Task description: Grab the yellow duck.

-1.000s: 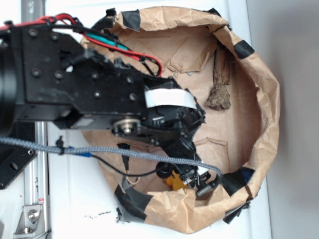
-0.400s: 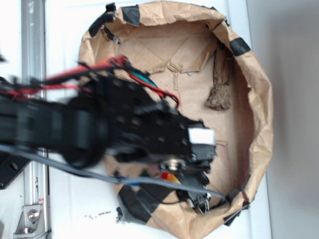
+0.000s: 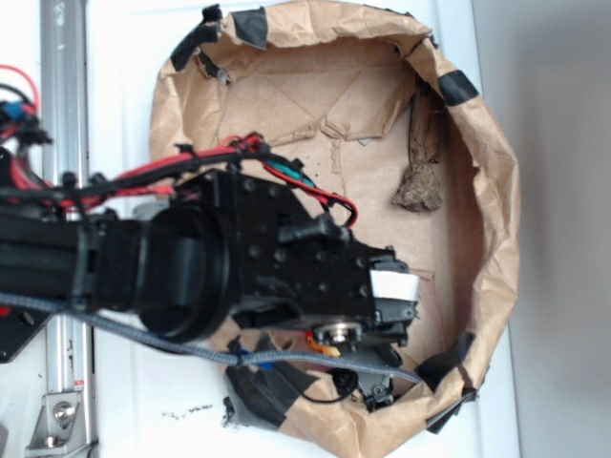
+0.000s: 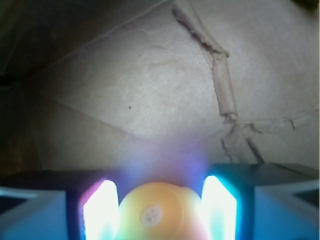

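Note:
The yellow duck fills the gap between my two fingers in the wrist view, its rounded underside with a white plug facing the camera. My gripper is shut on it, with a bright finger pad against its left side and the other against its right. In the exterior view only a small yellow-orange sliver of the duck shows below the black wrist, which hides the rest. The brown paper floor lies right beneath the duck.
A brown bark-like lump lies at the right inside the crumpled paper bowl, whose taped rim rings the work area. Black tape patches sit on the near rim. A metal rail runs along the left.
The arm has moved down and sideways over the bowl in the exterior view. The duck stays between the fingers.

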Available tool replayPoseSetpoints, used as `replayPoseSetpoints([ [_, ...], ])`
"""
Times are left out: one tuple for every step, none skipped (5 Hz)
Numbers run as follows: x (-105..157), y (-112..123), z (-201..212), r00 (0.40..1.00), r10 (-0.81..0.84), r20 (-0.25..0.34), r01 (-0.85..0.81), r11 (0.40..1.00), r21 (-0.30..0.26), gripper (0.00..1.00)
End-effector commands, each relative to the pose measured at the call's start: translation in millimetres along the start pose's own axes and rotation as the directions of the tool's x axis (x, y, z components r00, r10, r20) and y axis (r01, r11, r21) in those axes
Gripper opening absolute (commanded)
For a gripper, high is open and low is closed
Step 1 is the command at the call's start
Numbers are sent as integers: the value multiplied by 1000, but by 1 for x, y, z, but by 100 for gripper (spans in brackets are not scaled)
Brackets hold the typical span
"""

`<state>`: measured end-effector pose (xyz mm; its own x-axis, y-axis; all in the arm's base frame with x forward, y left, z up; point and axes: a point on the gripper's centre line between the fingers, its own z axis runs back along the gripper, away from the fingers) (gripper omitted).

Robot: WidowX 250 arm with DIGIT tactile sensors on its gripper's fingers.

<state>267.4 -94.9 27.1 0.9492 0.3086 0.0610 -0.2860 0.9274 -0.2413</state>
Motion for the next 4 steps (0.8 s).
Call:
replayPoseSetpoints([
  [14, 21, 38, 994, 4, 106, -6, 1000, 20, 0],
  [36, 54, 84, 981, -66, 183, 51, 995, 81, 0],
  [51, 88, 120, 963, -208, 170, 183, 971, 152, 0],
  [54, 92, 127, 959, -235, 160, 206, 962, 178, 0],
])
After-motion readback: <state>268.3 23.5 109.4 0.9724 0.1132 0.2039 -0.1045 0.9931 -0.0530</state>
